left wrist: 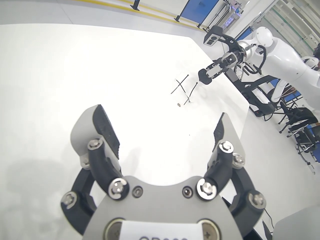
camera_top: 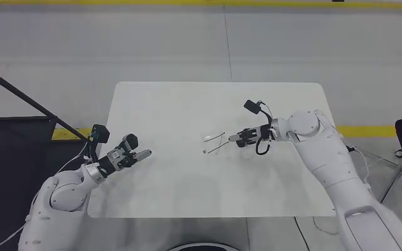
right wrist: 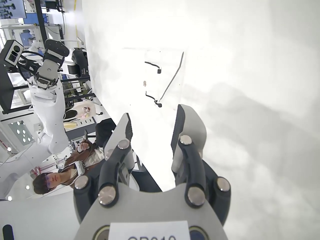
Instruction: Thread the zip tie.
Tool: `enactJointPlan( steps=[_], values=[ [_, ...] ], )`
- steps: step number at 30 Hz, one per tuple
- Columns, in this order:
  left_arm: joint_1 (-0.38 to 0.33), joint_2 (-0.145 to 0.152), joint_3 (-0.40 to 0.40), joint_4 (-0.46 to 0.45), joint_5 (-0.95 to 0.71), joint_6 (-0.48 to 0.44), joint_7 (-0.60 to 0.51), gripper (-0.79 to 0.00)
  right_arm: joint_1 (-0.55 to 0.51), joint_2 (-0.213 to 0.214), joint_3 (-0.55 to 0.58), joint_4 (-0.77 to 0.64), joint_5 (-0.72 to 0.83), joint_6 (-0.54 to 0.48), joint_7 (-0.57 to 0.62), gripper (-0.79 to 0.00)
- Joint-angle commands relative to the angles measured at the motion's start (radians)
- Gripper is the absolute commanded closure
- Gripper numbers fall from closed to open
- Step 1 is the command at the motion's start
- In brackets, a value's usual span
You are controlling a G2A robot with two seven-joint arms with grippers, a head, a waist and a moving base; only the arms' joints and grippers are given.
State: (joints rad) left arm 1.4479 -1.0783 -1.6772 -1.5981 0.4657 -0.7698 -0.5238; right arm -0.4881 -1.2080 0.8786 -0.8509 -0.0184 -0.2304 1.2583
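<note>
Loosely, zip ties (left wrist: 180,84) crossed, flat, lying diagonally

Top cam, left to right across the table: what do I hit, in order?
left gripper, open → zip ties, lying loose and crossed → right gripper, open, just past the ties

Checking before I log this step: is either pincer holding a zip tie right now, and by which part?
Nothing is held. The left pincer and right pincer are both open and empty; the zip ties lie on the table.
</note>
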Motion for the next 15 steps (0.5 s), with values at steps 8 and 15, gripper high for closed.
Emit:
enactJointPlan(
  steps=[8,15],
  values=[
    [0.000,0.000,0.000,0.000,0.000,0.000,0.000,-0.785,0.047,-0.034,-0.052,0.096,0.018,-0.014,-0.002,-0.366],
    [0.000,0.000,0.000,0.000,0.000,0.000,0.000,-0.785,0.075,-0.058,-0.082,0.152,0.028,-0.030,-0.002,-0.320]
  ],
)
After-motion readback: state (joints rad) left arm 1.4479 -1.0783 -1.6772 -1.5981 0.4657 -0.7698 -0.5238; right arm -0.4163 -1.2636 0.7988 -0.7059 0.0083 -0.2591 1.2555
